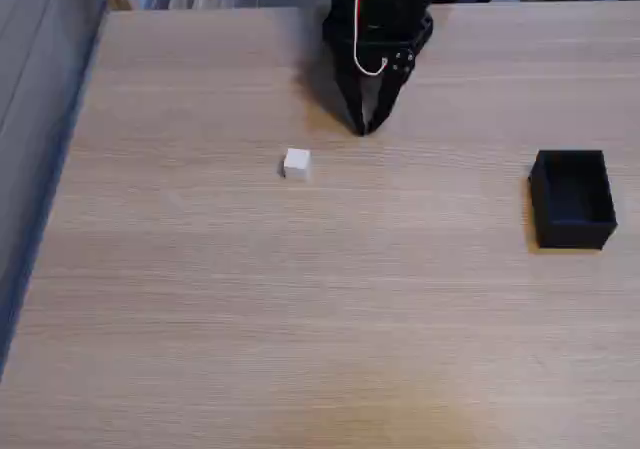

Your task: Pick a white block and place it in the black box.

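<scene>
My gripper (365, 127) hangs with fingers pinched together on nothing, just up-right of the white block (296, 163) lying well left of the black box (572, 198); it looks light and rigid, so I'd pinch its flat opposite sides.

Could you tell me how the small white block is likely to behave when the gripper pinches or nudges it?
The white block looks like a plain cube lying flat on the wooden table, so it probably won't roll. Being so small, it is likely light and may slide if nudged off-centre. Its straight edges suggest something stiff, giving the gripper flat faces to pinch.
</scene>
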Tool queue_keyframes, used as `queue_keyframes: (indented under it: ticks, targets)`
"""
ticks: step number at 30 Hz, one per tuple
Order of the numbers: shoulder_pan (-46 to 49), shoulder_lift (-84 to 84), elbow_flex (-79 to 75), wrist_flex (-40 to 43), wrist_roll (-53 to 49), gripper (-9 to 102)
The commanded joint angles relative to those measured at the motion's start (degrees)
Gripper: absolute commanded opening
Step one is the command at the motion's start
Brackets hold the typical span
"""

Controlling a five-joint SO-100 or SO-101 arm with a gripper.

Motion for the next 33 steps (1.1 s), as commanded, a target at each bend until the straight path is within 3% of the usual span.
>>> queue_keyframes:
  ticks: [1,33]
  targets:
    - [-0.6,0.4,0.9,0.2,-1.3,1]
    - [-0.8,0.4,0.9,0.2,-1.7,0]
